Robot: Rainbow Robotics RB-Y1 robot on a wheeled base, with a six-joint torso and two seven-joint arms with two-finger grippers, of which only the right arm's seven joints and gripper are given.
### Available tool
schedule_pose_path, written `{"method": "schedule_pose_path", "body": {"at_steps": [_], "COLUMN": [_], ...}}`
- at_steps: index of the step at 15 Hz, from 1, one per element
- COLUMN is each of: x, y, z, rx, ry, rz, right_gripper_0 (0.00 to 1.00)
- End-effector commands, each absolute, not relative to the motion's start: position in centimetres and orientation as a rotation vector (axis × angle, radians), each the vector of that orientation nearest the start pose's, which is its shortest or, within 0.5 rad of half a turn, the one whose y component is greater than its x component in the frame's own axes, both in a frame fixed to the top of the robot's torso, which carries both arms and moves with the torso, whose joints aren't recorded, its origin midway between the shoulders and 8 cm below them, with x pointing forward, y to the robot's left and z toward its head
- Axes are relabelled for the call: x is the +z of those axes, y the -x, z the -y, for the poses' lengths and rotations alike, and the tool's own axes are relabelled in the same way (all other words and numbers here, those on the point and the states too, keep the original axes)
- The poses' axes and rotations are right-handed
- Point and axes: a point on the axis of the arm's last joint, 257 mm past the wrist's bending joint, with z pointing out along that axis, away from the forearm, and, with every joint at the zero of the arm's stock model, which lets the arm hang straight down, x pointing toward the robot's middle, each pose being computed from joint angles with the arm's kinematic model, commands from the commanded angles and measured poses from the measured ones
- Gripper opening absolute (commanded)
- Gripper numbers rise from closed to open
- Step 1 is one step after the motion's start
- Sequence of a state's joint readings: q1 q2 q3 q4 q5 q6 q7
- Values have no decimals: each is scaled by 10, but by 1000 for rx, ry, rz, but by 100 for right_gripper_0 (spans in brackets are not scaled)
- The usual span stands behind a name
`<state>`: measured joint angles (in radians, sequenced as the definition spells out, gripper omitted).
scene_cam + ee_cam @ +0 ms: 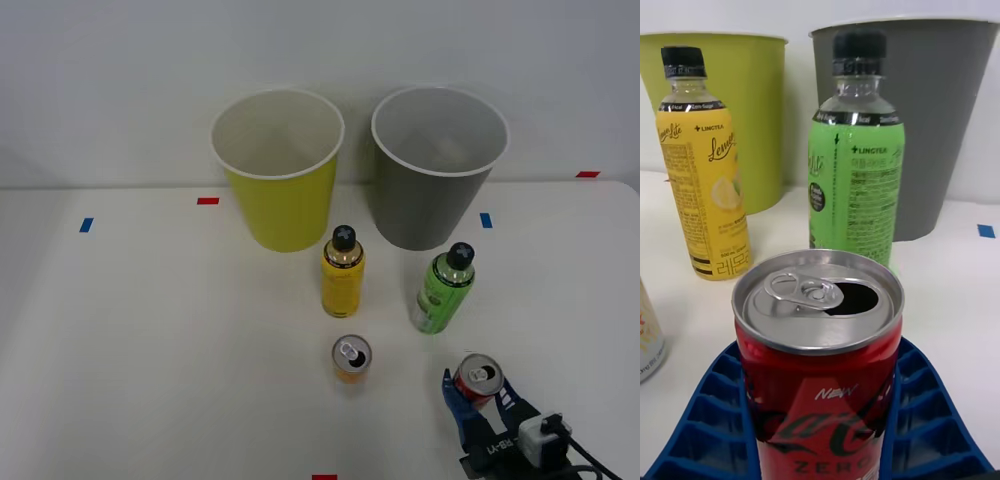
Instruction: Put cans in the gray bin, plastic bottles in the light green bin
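The red can [820,352] near the table's [150,350] front edge looks opened, light, thin-walled; blue fingers [929,420] flank its middle, though I cannot tell if they're gripping.

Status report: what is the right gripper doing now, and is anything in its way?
Right gripper closed, fingers on both sides of red can. Can upright on table, not lifted. Green bottle stands between can and gray bin.

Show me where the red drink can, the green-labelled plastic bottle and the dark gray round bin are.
Red drink can with silver pull-tab top [820,375]: right wrist view, on its red side.
Green-labelled plastic bottle with black cap [441,293]: front view, on its label.
Dark gray tapered round bin [425,210]: front view, on its outer wall.
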<state>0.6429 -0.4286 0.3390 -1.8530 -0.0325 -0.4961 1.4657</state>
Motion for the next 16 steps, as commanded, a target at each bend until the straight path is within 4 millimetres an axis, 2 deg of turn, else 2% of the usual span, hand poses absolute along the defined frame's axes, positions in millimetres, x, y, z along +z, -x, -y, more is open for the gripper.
{"method": "schedule_pose_path", "body": {"at_steps": [1,4,9,12,16], "x": [-235,-187,-117,-86,-52], "y": [-299,-291,-300,-314,-360], "z": [199,191,162,148,128], "rx": [224,273,361,390,412], "ry": [282,266,182,132,112], "rz": [-1481,-1417,-1381,-1352,-1311], "right_gripper_0": [24,22,21,21,20]}}
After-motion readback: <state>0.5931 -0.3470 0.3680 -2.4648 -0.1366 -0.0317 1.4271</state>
